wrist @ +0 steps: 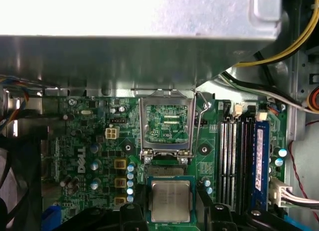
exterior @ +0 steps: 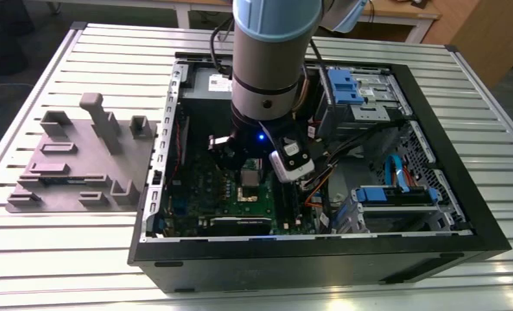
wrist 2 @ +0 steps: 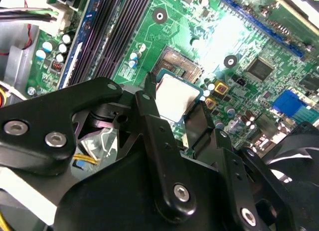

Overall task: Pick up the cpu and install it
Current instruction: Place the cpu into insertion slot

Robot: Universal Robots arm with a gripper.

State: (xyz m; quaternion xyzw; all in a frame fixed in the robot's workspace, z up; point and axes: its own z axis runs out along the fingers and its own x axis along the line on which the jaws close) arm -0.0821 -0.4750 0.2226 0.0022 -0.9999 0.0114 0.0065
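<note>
**CPU held over the open socket**

The gripper [wrist 2: 175, 114] grips the cpu [wrist 2: 178, 98] by two edges just above the green motherboard [wrist: 89, 141], seemingly not yet seated. The computer case [exterior: 464, 223] lies open on a slatted metal table [exterior: 67, 259], beside a grey fixture [exterior: 75, 162].

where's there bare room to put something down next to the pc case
Bare slatted table lies in front of the grey fixture and behind it. Inside the case it is crowded: the gripper holds the cpu over the motherboard.
</note>
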